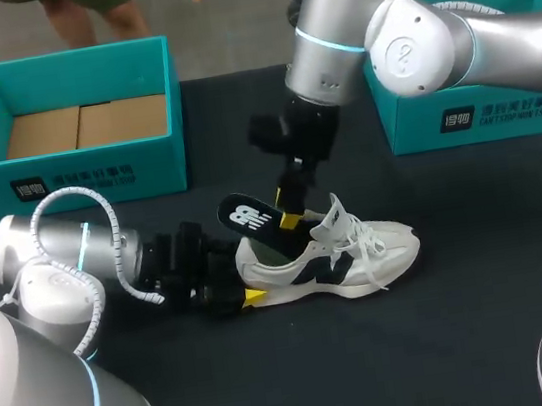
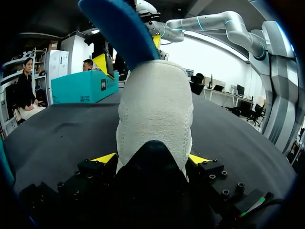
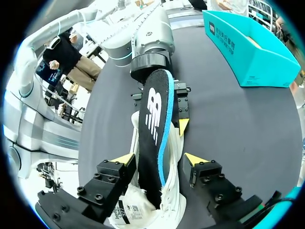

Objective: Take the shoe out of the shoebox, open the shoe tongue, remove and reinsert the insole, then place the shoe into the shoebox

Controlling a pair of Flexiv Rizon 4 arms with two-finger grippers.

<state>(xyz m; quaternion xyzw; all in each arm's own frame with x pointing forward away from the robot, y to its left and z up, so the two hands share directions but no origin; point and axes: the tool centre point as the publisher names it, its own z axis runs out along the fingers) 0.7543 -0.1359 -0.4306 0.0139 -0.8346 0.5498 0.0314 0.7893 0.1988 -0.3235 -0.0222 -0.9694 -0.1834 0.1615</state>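
1. My left end effector (image 2: 152, 160) is clenched on the heel of the shoe (image 1: 359, 256), which sits upright mid-desk (image 1: 489, 314)
2. My right end effector (image 3: 159, 159) is released; the insole (image 1: 245, 214) stands between its fingers, front end inside the shoe

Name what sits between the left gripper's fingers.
The shoe, heel first: both fingertips of the left gripper press its sides, shown in the left wrist view.

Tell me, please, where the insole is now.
In the head view, mid-table, the insole sticks out of the shoe, between the fingers of the right hand; the left hand grips the heel.
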